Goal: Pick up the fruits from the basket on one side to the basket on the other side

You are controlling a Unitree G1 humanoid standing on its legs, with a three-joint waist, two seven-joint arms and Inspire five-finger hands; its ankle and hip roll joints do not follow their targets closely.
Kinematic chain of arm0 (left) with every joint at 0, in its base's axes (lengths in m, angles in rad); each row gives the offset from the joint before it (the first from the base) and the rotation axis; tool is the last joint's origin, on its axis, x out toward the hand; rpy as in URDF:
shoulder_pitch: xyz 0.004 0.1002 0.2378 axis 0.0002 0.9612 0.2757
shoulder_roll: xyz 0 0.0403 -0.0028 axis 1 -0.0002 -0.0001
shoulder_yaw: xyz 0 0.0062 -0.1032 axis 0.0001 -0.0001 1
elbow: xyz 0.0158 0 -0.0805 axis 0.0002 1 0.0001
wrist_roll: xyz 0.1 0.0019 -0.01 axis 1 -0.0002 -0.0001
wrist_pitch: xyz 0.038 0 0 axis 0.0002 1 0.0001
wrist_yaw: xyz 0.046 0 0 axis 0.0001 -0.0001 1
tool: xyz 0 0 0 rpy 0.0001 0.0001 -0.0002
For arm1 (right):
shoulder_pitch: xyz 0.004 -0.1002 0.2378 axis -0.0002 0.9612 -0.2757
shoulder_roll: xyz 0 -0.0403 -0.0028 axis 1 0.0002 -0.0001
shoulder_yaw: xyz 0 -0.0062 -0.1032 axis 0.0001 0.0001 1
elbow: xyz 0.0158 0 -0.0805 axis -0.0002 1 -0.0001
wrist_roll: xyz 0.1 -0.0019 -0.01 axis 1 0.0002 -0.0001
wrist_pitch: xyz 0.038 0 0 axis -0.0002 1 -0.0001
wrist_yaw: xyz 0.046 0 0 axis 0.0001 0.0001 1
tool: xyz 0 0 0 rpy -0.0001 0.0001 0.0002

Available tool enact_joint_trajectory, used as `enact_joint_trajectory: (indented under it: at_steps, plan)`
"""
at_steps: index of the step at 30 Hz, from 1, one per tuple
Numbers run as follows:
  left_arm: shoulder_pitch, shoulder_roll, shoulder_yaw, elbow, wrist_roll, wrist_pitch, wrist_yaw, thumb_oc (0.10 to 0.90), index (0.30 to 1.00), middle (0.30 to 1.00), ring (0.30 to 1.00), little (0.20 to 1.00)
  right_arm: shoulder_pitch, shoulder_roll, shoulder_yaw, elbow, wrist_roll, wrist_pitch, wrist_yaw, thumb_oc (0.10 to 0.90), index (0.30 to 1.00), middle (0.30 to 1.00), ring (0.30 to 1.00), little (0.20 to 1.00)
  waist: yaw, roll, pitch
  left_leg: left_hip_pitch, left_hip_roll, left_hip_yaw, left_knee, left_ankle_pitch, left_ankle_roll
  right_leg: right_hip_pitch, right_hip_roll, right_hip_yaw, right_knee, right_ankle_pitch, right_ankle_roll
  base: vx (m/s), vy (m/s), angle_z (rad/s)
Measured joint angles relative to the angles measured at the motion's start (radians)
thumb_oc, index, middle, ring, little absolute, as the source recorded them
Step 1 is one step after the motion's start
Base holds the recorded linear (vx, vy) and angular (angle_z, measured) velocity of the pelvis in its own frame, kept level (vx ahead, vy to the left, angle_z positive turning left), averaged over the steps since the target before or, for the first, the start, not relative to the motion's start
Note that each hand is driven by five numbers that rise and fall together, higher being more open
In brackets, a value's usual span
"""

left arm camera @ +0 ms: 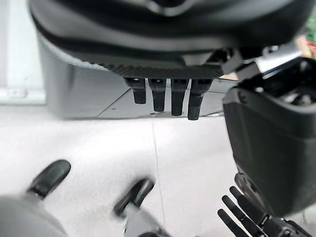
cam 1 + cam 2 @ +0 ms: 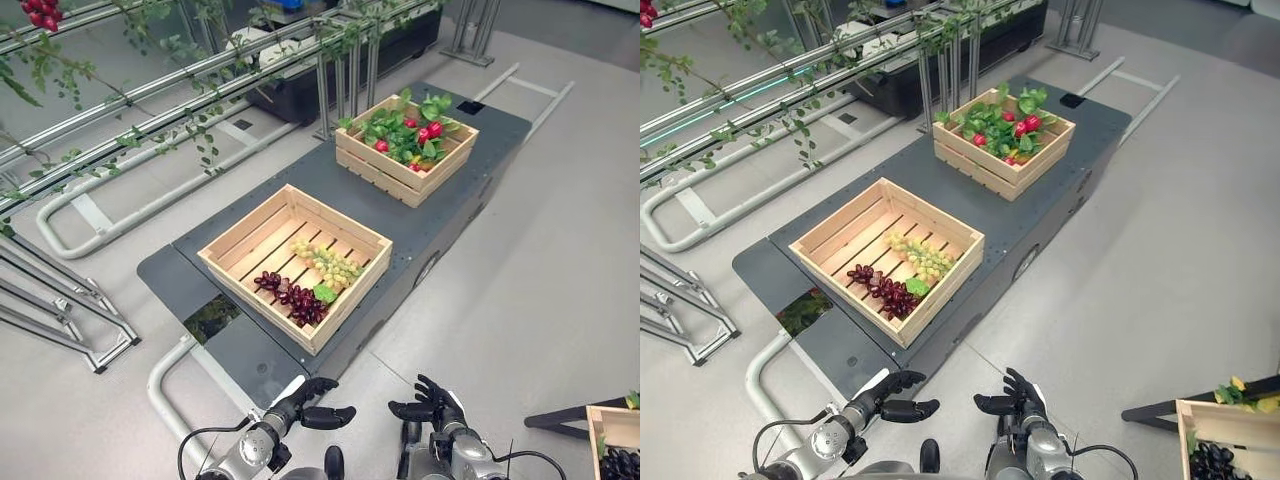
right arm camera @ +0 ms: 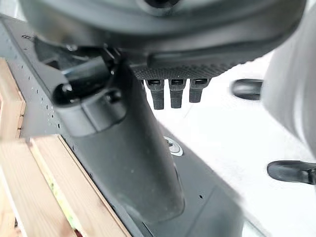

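Step in hand: approach, nothing lifted yet. Left hand point(image 2: 305, 405) and right hand point(image 2: 432, 405) hovering empty at lower centre of frame, fingers loosely apart, close to the dark platform point(image 2: 420, 215). Purple grapes point(image 2: 292, 296) and green grapes point(image 2: 328, 265) lying in the near wooden crate point(image 2: 235, 233) at centre; leafy crate of red fruit point(image 2: 407, 140) sitting upper right. Next move calling for a forward reach over the near rim. No legible writing showing.

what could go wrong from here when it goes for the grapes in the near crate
The purple grapes and green grapes lie touching, so a grab may drag both or crush some. Both the left hand and right hand hang short of the near crate, so its wall could catch the fingers.
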Motion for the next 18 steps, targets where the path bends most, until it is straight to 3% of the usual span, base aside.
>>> enact_joint_trajectory:
  at_steps: [2, 3, 4, 6, 7, 9, 11, 13, 14, 16, 17, 18]
  plan:
    - [0.014, -0.004, 0.001, 0.001, -0.001, -0.006, 0.000, 0.800, 0.900, 0.900, 0.900, 0.900, 0.018, 0.003, -0.006, 0.000, 0.003, 0.000, -0.002, 0.800, 0.900, 0.900, 0.900, 0.900, -0.012, -0.016, -0.008, 0.014, -0.004, -0.057, 0.000, -0.012, -0.021, 0.017, -0.002, 0.020, -0.016, 0.017, -0.005, 0.30, -0.322, 1.08]
    - [0.031, -0.010, 0.002, 0.004, -0.001, -0.013, -0.001, 0.800, 0.900, 0.900, 0.900, 0.900, 0.033, 0.007, -0.005, 0.001, 0.009, -0.001, -0.002, 0.800, 0.900, 0.900, 0.900, 0.900, -0.016, -0.032, -0.018, 0.026, -0.008, -0.090, 0.000, -0.026, -0.042, 0.040, -0.005, 0.040, -0.015, 0.070, -0.014, 0.32, -0.344, 1.06]
    - [0.041, -0.017, 0.009, 0.004, -0.001, -0.014, 0.000, 0.800, 0.900, 0.900, 0.900, 0.900, 0.035, 0.006, -0.005, 0.002, 0.019, 0.000, -0.003, 0.800, 0.900, 0.900, 0.900, 0.900, -0.015, -0.027, -0.020, 0.035, 0.006, -0.094, 0.000, -0.034, -0.054, 0.048, 0.000, 0.030, 0.001, 0.095, -0.014, 0.34, -0.344, 0.96]
    - [0.068, -0.030, 0.012, -0.002, -0.004, -0.016, -0.002, 0.800, 0.900, 0.900, 0.900, 0.900, 0.041, 0.001, -0.007, -0.004, 0.041, 0.000, -0.007, 0.800, 0.900, 0.900, 0.900, 0.900, -0.018, -0.014, -0.029, 0.053, 0.061, -0.059, 0.007, -0.058, -0.092, 0.066, 0.033, 0.015, 0.042, 0.139, -0.042, 0.32, -0.301, 0.81]
    - [0.083, -0.033, 0.013, -0.015, -0.016, -0.018, -0.008, 0.800, 0.900, 0.900, 0.900, 0.900, 0.050, -0.011, -0.009, -0.025, 0.043, 0.000, -0.007, 0.800, 0.900, 0.900, 0.900, 0.900, -0.016, -0.003, -0.037, 0.061, 0.099, -0.026, 0.020, -0.072, -0.109, 0.082, 0.060, -0.011, 0.041, 0.132, -0.083, 0.16, -0.199, 0.52]
    - [0.096, -0.029, 0.018, -0.057, -0.034, -0.033, -0.011, 0.800, 0.900, 0.900, 0.900, 0.900, 0.048, -0.040, -0.010, -0.084, 0.042, 0.000, -0.007, 0.800, 0.900, 0.900, 0.900, 0.900, 0.003, -0.004, -0.038, 0.046, 0.134, 0.050, 0.048, -0.073, -0.115, 0.097, 0.088, -0.036, 0.025, 0.131, -0.115, 0.06, -0.175, 0.34]
    - [0.082, -0.029, 0.018, -0.085, -0.044, -0.050, -0.017, 0.800, 0.900, 0.900, 0.900, 0.900, 0.026, -0.066, -0.014, -0.111, 0.045, -0.002, -0.007, 0.800, 0.900, 0.900, 0.900, 0.900, 0.007, -0.018, -0.032, -0.002, 0.141, 0.093, 0.112, -0.076, -0.122, 0.103, 0.089, -0.064, -0.001, 0.138, -0.131, -0.05, -0.101, 0.46]
    - [0.024, -0.030, 0.016, -0.110, -0.048, -0.071, -0.040, 0.800, 0.900, 0.900, 0.900, 0.900, -0.002, -0.082, -0.017, -0.113, 0.084, -0.008, -0.007, 0.800, 0.900, 0.900, 0.900, 0.900, -0.005, -0.052, -0.008, -0.112, 0.137, 0.163, 0.242, -0.077, -0.130, 0.107, 0.058, -0.138, -0.014, 0.140, -0.152, -0.07, 0.014, 0.97]
    - [-0.004, -0.029, 0.014, -0.149, -0.074, -0.094, -0.052, 0.800, 0.900, 0.900, 0.900, 0.900, -0.012, -0.100, -0.029, -0.114, 0.111, -0.014, -0.008, 0.800, 0.900, 0.900, 0.900, 0.900, -0.015, -0.055, 0.009, -0.126, 0.151, 0.225, 0.217, -0.077, -0.130, 0.107, 0.059, -0.172, -0.005, 0.130, -0.159, -0.08, 0.043, 0.81]
    - [-0.009, -0.023, 0.013, -0.217, -0.129, -0.103, -0.059, 0.800, 0.900, 0.900, 0.900, 0.900, -0.027, -0.109, -0.049, -0.116, 0.115, -0.018, -0.008, 0.800, 0.900, 0.900, 0.900, 0.900, -0.014, -0.039, 0.021, -0.118, 0.149, 0.234, 0.149, -0.074, -0.133, 0.090, 0.071, -0.181, 0.019, 0.115, -0.160, -0.03, 0.014, 0.23]
    - [-0.025, -0.006, 0.019, -0.308, -0.204, -0.108, -0.069, 0.800, 0.900, 0.900, 0.900, 0.900, -0.049, -0.124, -0.069, -0.153, 0.139, -0.020, -0.015, 0.800, 0.900, 0.900, 0.900, 0.900, -0.010, -0.020, 0.050, -0.114, 0.151, 0.211, 0.109, -0.023, -0.149, 0.068, 0.079, -0.182, 0.047, 0.101, -0.153, 0.00, 0.000, 0.00]
    - [-0.038, 0.006, 0.024, -0.349, -0.234, -0.108, -0.078, 0.800, 0.900, 0.900, 0.900, 0.900, -0.047, -0.126, -0.081, -0.182, 0.152, -0.021, -0.019, 0.800, 0.900, 0.900, 0.900, 0.900, -0.017, -0.018, 0.067, -0.115, 0.149, 0.210, 0.102, -0.020, -0.149, 0.069, 0.075, -0.186, 0.050, 0.100, -0.150, 0.04, 0.019, 0.02]
